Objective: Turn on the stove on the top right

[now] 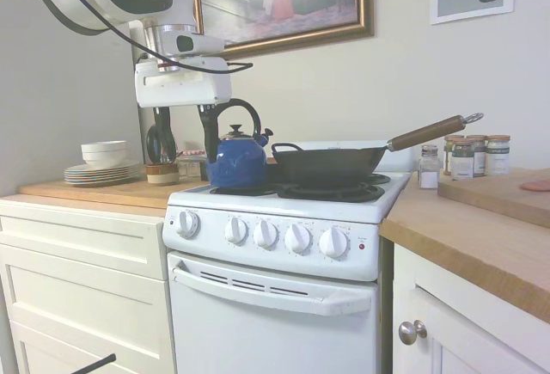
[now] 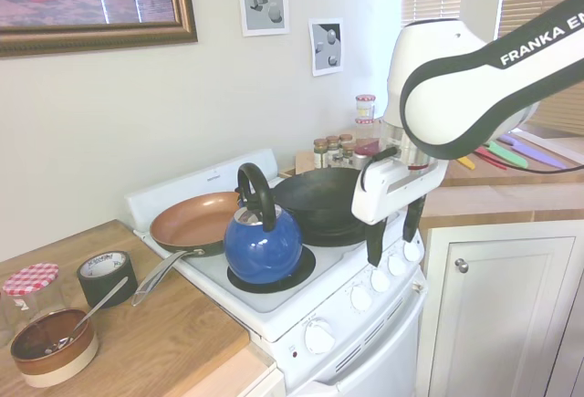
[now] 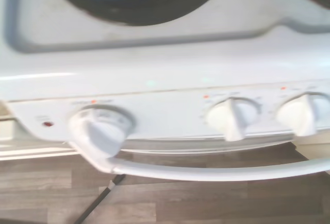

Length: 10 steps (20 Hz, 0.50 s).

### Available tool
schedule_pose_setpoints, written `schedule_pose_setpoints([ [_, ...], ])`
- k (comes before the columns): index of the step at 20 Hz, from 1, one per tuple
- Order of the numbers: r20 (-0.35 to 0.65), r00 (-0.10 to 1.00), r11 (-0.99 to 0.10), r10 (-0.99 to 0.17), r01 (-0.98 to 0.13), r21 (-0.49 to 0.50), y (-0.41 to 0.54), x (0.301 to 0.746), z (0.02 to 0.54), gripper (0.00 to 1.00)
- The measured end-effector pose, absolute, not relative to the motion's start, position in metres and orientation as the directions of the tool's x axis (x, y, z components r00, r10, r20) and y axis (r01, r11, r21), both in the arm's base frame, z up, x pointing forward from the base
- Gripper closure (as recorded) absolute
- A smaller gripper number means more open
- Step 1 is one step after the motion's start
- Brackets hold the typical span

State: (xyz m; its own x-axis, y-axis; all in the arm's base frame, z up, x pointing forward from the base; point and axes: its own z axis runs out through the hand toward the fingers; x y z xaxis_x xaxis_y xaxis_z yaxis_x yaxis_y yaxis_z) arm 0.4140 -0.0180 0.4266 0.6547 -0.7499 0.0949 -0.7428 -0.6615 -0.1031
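The stove [image 1: 275, 305] is a narrow white range with a row of round white knobs [image 1: 297, 237] and a small red light [image 1: 362, 246] on its front panel. My gripper [image 2: 391, 251] hangs open with nothing between its fingers, out in front of the knob panel [image 2: 380, 280] and slightly above knob height, touching nothing. In the first exterior view the gripper [image 1: 184, 157] shows up left of the kettle. The wrist view looks down on the red light [image 3: 47, 124], three knobs [image 3: 100, 128] and the oven-door handle [image 3: 206, 172].
A blue kettle [image 1: 236, 161] and a black wok [image 1: 326, 163] with a long wooden handle sit on the burners, a copper pan [image 2: 193, 219] behind them. Stacked plates and bowls [image 1: 101, 168] and spice jars [image 1: 468, 157] stand on the counters beside the stove.
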Motion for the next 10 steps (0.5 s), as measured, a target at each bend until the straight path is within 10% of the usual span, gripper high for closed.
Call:
schedule_pose_setpoints([
  [10, 0.076, 0.613, -0.617, -0.787, -0.786, -0.045, -0.068, 0.428, 0.401, 0.00],
])
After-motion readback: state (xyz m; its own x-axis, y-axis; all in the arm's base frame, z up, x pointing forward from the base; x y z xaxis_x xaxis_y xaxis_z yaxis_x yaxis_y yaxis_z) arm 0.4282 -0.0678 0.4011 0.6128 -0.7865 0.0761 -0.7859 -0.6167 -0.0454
